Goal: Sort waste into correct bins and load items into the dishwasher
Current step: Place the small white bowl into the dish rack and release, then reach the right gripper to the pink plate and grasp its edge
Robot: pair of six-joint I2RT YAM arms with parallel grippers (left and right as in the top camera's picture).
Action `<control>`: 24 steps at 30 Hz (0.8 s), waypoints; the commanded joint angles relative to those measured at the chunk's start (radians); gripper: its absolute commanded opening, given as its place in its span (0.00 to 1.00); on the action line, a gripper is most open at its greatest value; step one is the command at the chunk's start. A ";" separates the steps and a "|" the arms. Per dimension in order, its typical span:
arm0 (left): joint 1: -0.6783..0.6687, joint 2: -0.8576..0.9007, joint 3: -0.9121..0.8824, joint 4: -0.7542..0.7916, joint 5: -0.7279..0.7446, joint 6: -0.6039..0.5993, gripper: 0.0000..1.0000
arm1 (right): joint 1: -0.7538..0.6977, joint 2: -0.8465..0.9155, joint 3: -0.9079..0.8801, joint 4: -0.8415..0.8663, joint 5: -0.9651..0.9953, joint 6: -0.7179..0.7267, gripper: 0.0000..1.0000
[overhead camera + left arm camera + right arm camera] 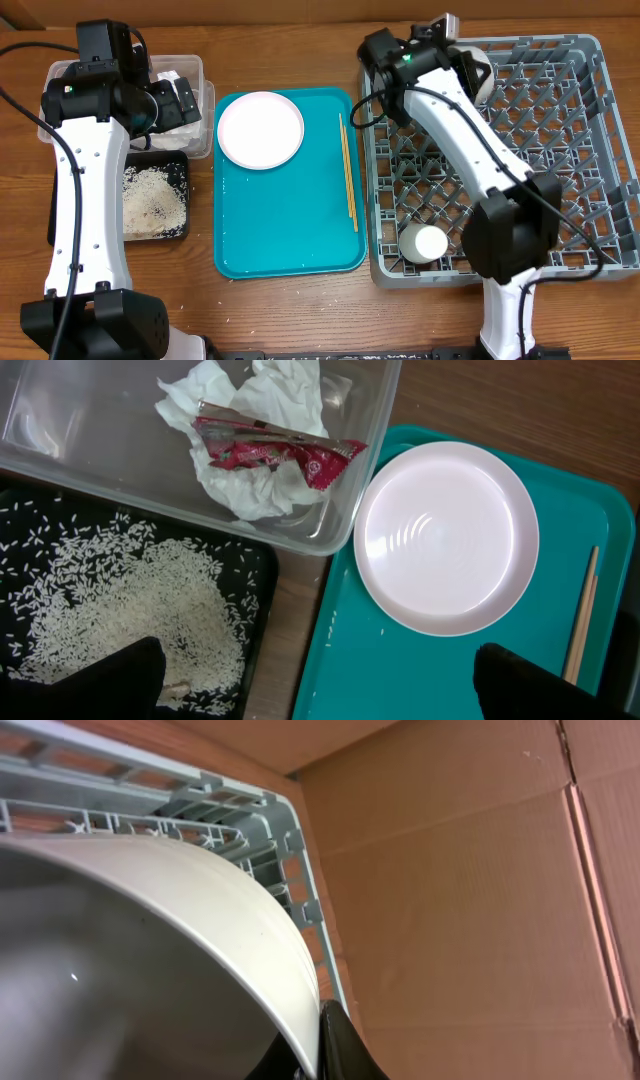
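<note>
The red wrapper [270, 448] and the crumpled napkin [250, 400] lie in the clear tub [80, 430]. Rice grains [130, 600] cover the black tray [255, 575]. My left gripper [325, 690] hangs open over the gap between that tray and the teal tray [420, 670], holding nothing. On the teal tray sit the pink-white plate [260, 130] and two chopsticks [347, 170]. My right gripper [318, 1050] is shut on the rim of a white bowl [150, 950], held tilted over the far left corner of the grey dish rack [600, 150]. A white cup [424, 243] stands in the rack's near left part.
A cardboard wall [460, 900] rises just behind the rack's far edge. Bare wooden table [300, 320] shows in front of the trays. The left arm [85, 200] stretches over the black tray and hides part of it.
</note>
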 commanded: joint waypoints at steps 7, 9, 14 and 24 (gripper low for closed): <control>-0.002 -0.010 0.016 -0.003 -0.004 -0.014 1.00 | 0.011 0.089 0.000 0.026 -0.020 -0.009 0.04; -0.002 -0.010 0.016 -0.003 -0.004 -0.014 1.00 | 0.011 0.095 -0.001 0.027 -0.031 -0.008 0.04; -0.002 -0.010 0.016 -0.003 -0.004 -0.014 1.00 | 0.011 0.097 0.000 0.031 -0.088 0.002 0.04; -0.002 -0.010 0.016 -0.003 -0.004 -0.014 1.00 | 0.069 0.097 0.000 -0.088 -0.179 0.003 0.04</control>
